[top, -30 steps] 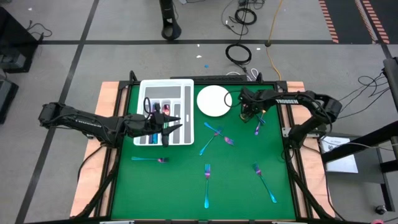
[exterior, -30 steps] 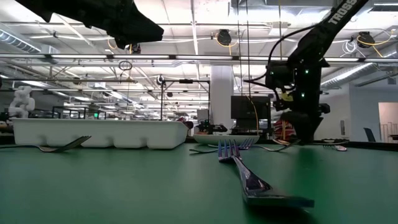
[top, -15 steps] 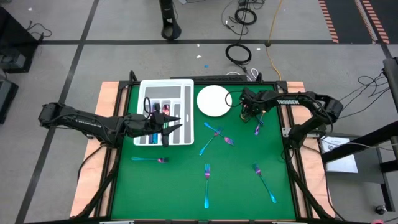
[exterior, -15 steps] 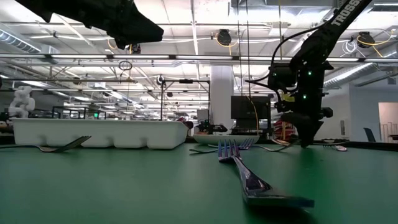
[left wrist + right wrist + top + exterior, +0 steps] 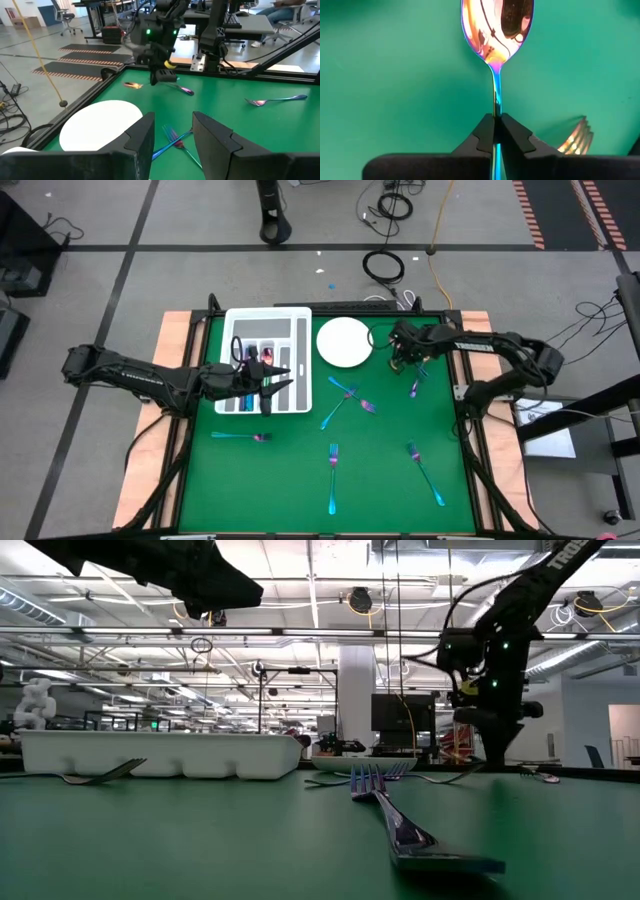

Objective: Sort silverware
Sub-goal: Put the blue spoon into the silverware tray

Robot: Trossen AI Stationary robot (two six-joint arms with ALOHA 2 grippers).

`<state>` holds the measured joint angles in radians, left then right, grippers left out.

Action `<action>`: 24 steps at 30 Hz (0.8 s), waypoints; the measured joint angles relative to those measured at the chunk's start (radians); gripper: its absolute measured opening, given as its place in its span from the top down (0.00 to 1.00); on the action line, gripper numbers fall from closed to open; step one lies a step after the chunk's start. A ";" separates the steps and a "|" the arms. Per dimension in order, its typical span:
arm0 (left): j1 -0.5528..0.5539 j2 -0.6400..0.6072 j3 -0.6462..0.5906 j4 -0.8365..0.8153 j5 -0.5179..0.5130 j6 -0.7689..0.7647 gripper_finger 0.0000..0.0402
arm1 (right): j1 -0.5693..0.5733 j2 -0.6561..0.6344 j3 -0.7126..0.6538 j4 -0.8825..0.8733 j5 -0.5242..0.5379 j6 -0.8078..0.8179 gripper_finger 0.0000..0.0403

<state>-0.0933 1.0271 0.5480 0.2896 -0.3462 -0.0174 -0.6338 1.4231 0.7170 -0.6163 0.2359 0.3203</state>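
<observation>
My right tool [image 5: 498,131] pinches the thin iridescent metal spoon [image 5: 498,30] by its narrow handle at two o'clock; lifting fast could twist it loose

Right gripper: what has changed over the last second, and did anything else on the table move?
The right gripper has shut on a spoon, pinching its thin handle just below the bowl, near the white plate. Its arm shifted slightly in both the high and low views. The left gripper hangs open over the divided tray as before, and the loose forks on the green mat kept their places.
</observation>
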 joint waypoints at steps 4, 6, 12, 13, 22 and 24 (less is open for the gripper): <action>0.000 0.000 0.000 0.006 0.000 -0.028 0.66 | 0.006 -0.100 0.000 -0.001 -0.006 0.027 0.99; 0.000 0.000 0.000 0.031 0.000 -0.074 0.66 | 0.022 -0.158 0.000 0.000 -0.007 0.043 0.99; 0.000 0.030 0.000 0.136 -0.001 -0.192 0.66 | 0.134 -0.295 0.002 0.063 -0.034 0.116 0.99; 0.000 0.045 0.001 0.165 -0.005 -0.207 0.66 | 0.159 -0.306 0.002 0.083 -0.032 0.132 0.99; 0.000 0.279 0.001 0.462 -0.114 -0.328 0.66 | 0.397 -0.300 0.003 0.321 0.006 0.188 1.00; 0.004 0.332 0.001 0.532 -0.135 -0.357 0.66 | 0.444 -0.289 0.003 0.371 0.025 0.193 1.00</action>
<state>-0.0894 1.3587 0.5488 0.8217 -0.4812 -0.3744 -0.1894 1.1341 0.7200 -0.2457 0.2613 0.5129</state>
